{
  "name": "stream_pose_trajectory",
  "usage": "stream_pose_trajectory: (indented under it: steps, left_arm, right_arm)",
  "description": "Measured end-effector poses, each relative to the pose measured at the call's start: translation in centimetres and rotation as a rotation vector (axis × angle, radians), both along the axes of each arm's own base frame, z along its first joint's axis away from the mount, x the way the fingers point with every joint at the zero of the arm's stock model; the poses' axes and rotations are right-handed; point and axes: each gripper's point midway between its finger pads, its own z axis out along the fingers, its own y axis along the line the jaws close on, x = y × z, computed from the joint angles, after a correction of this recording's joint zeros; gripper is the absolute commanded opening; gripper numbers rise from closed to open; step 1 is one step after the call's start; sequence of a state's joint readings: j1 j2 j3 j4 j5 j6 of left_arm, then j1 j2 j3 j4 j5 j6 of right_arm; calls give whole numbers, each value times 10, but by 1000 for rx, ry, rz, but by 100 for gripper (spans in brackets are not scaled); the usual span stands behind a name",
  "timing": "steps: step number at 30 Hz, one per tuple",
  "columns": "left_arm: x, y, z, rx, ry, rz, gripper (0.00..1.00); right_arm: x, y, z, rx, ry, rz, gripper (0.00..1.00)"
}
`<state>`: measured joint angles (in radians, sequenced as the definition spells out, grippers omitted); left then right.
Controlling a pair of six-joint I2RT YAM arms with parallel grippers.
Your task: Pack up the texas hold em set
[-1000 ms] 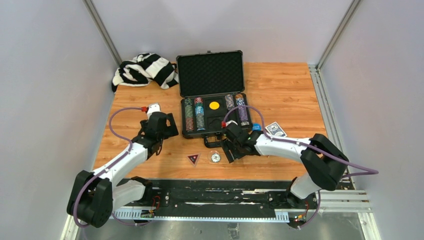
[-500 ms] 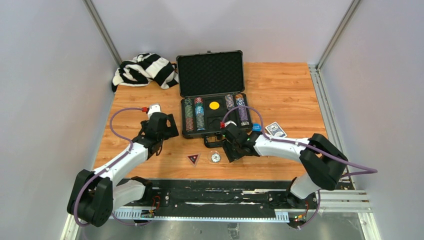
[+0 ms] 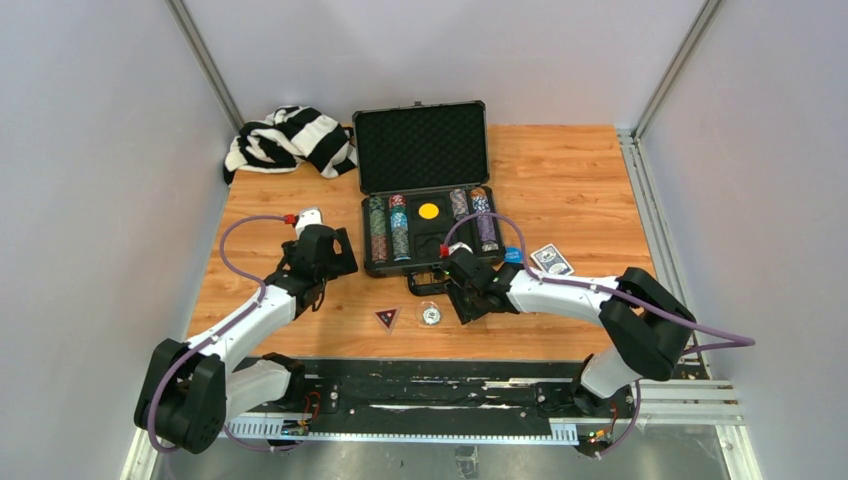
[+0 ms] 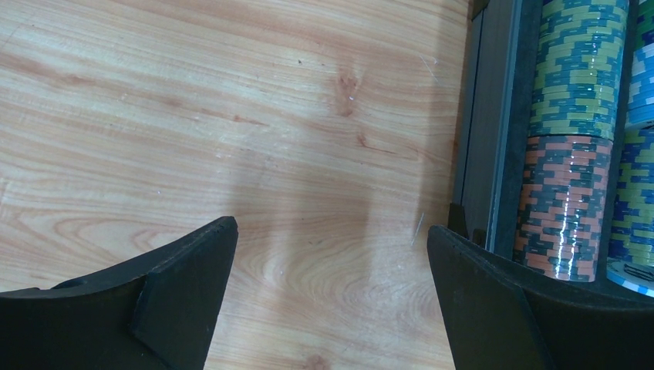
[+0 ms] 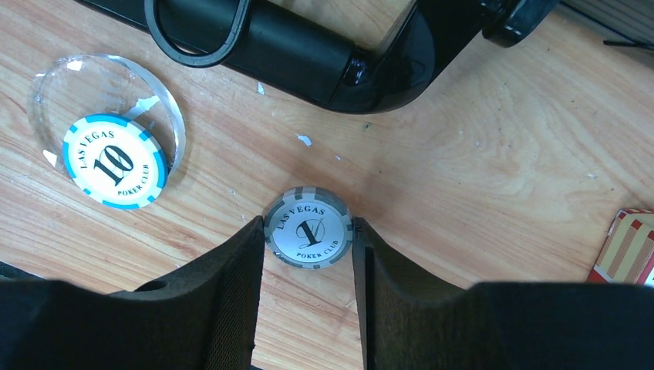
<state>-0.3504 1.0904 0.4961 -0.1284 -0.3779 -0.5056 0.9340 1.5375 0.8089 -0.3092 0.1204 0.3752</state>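
Observation:
The black case (image 3: 422, 148) lies open at the table's middle, with chip stacks (image 3: 378, 228) and a yellow disc (image 3: 429, 211) in its base. My right gripper (image 5: 308, 231) is just in front of the case handle (image 5: 297, 50), shut on a grey "Las Vegas 1" poker chip (image 5: 310, 226) at table level; in the top view (image 3: 462, 300) the chip is hidden. A blue "10" chip (image 5: 114, 162) on top of a clear round disc lies to its left. My left gripper (image 4: 332, 231) is open and empty over bare wood beside the case's left wall (image 4: 482, 146); in the top view (image 3: 338, 258) it is left of the case.
A blue-backed card deck (image 3: 551, 260) and a small blue disc (image 3: 512, 254) lie right of the case. A dark red triangle (image 3: 387, 318) lies near the front edge. The striped cloth (image 3: 290, 138) is at the back left. A red-striped card corner (image 5: 628, 247) shows at the right.
My right gripper has shifted very slightly towards the case handle. The left arm has not moved.

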Motion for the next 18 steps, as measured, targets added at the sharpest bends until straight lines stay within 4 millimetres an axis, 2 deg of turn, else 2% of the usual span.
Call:
stream_pose_trajectory:
  steps: [9,18]
  left_arm:
    - [0,-2,0,-9,2,-5,98]
    - [-4,-11,7,-56,-4,-43,98]
  right_arm:
    - [-2,-4,3,-16,7,5,38]
    - [11,8,33,25,-58,28,38]
